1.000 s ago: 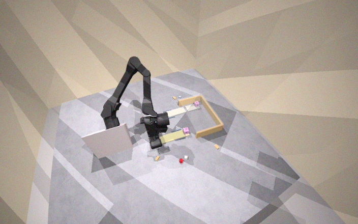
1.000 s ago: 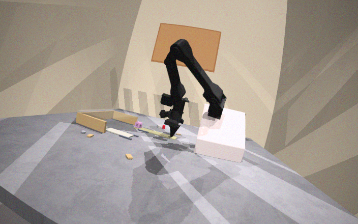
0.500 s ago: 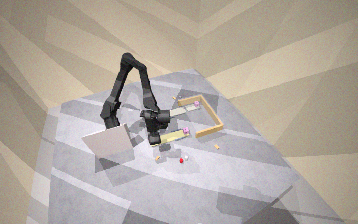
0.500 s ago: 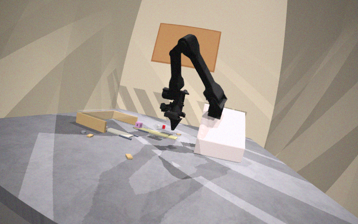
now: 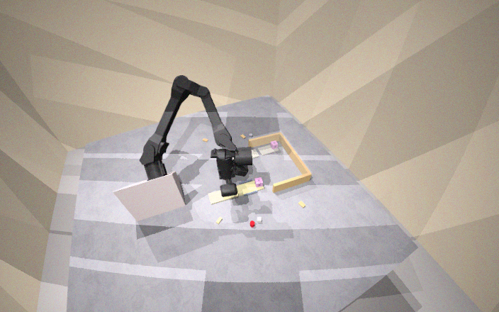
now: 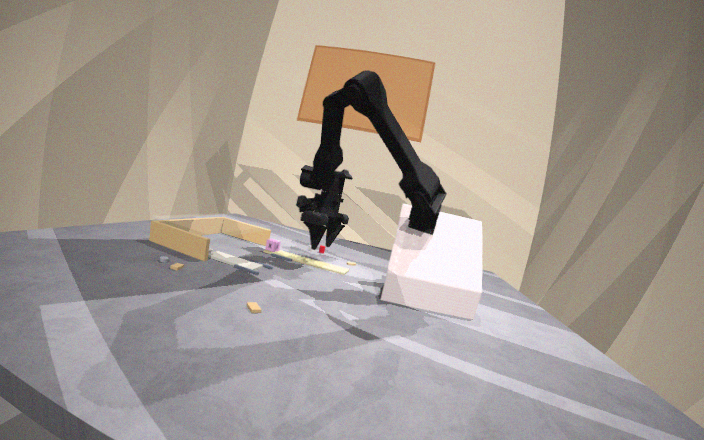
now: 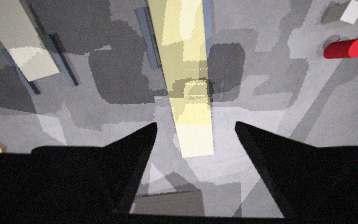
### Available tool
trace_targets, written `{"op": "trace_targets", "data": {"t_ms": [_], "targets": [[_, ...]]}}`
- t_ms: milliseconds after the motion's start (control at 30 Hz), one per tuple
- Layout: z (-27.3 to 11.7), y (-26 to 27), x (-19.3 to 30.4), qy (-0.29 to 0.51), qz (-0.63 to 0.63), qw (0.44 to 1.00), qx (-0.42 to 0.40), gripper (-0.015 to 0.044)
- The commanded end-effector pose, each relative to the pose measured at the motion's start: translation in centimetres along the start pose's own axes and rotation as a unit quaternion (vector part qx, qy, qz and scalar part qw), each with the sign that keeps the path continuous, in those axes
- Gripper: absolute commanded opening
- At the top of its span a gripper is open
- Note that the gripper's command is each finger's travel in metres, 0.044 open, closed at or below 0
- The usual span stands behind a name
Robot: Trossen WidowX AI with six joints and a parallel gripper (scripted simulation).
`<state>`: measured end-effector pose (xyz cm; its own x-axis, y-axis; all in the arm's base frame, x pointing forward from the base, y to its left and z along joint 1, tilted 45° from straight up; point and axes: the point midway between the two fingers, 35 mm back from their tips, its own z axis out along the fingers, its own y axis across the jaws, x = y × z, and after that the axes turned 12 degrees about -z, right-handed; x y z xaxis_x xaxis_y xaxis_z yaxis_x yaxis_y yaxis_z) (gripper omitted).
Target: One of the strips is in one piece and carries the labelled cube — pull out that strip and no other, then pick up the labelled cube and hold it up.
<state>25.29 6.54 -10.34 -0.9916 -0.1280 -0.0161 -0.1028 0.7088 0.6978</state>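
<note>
A long yellow strip (image 5: 216, 198) (image 6: 332, 267) (image 7: 192, 112) lies between low blue-grey rails (image 6: 280, 256) (image 7: 148, 40), its near part beyond them. A pink cube (image 5: 258, 181) (image 6: 272, 244) with a dark mark sits on its far end. A whitish strip (image 6: 236, 260) (image 7: 30, 55) lies beside it, with a gap before its far piece (image 5: 267, 150); another pink cube (image 5: 273, 144) is on that piece. My gripper (image 6: 321, 241) (image 7: 195, 125) is open and empty, above the yellow strip, with a finger on each side of it in the wrist view. Its tips are hidden in the top view.
A three-sided wooden wall (image 5: 294, 156) (image 6: 179, 243) stands around the far cube. A pale box (image 5: 150, 198) (image 6: 441, 264) is at the arm's base. A red cylinder (image 5: 251, 223) (image 7: 340, 49), a small white block (image 5: 259, 219) and several tan blocks lie around.
</note>
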Motion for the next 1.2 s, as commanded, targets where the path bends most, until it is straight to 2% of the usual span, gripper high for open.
{"op": "trace_targets", "data": {"t_ms": [0,1167], "targets": [[-0.2,-0.1,-1.5,-0.002,0.001,1.0,-0.002,0.044],[-1.8,-0.6,-14.6,-0.004,-0.001,1.0,-0.002,0.044]]}}
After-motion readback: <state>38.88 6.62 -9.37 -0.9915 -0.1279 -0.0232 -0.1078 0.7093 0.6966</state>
